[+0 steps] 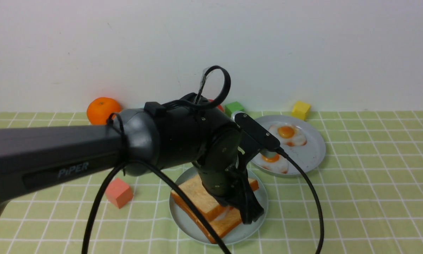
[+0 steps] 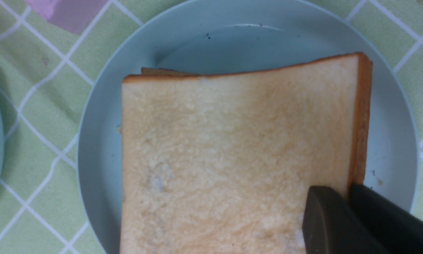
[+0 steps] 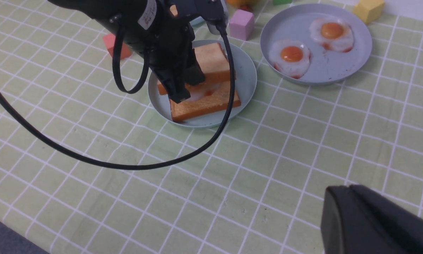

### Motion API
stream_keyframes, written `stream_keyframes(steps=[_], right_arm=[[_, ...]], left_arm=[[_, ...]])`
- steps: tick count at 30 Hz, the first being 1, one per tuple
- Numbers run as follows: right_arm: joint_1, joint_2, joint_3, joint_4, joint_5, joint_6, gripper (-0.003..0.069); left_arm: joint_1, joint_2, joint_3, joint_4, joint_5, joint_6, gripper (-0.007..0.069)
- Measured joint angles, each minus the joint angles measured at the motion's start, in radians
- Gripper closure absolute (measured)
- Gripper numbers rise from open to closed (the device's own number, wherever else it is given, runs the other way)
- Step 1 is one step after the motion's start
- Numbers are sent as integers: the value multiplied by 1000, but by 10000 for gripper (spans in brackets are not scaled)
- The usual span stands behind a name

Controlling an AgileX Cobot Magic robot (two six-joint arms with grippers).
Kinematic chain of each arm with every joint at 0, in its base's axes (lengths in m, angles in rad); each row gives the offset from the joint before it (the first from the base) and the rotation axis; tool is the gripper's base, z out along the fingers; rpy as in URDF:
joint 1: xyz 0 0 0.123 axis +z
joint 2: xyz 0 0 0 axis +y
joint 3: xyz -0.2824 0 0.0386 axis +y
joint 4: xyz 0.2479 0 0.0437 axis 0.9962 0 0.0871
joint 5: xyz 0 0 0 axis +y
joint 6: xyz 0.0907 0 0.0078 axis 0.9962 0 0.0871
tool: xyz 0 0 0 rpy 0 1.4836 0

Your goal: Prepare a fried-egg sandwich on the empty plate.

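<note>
L tool (image 1: pixel 250 215), pressed together, over sandwich (image 1: pixel 194 197) corner on mint plate (image 1: pixel 183 224); R tool (image 3: pixel 351 197) likewise pressed together.

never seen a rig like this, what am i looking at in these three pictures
It is a robot with two arms, each ending in a two-fingered gripper. One picture looks forward from between the arms; the other two come from wrist cameras. On the checked cloth a pale plate holds a sandwich: two toast slices with egg white between. The left gripper, shut, rests at the top slice; a grip is not clear. The right gripper is shut and empty. A grey plate holds two fried eggs; an orange and blocks lie nearby.
</note>
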Motion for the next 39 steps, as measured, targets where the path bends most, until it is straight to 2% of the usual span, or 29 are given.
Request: stream_keyframes(steps=[8,12,19,23,26,28,31,32,33,34,36,39], right_arm=[[0,0,0,0,-1,0,620],[0,0,0,0,-1,0,616],[0,0,0,0,-1,13,610],[0,0,0,0,-1,20,610],[0,0,0,0,-1,22,610],[0,0,0,-1,-1,28,610],[0,0,0,-8,-1,28,610],[0,0,0,-17,-1,28,608],[0,0,0,-22,-1,28,608],[0,0,0,-32,-1,28,608],[0,-1,0,-39,-1,28,606],[0,-4,0,-45,-1,28,606]], left_arm=[[0,0,0,-17,-2,0,578],[0,0,0,-22,-2,0,516],[0,0,0,-32,-2,0,339],[0,-2,0,-42,-4,0,298],[0,-22,0,-46,1,0,295],[-1,-63,0,-49,4,0,311],[-3,-154,0,-52,13,-6,376],[-5,-246,0,-63,18,-7,445],[-5,-297,0,-72,22,-7,474],[-7,-376,0,-81,25,-7,546],[-8,-497,3,-89,29,-8,627],[-8,-702,61,-92,4,-23,638]])
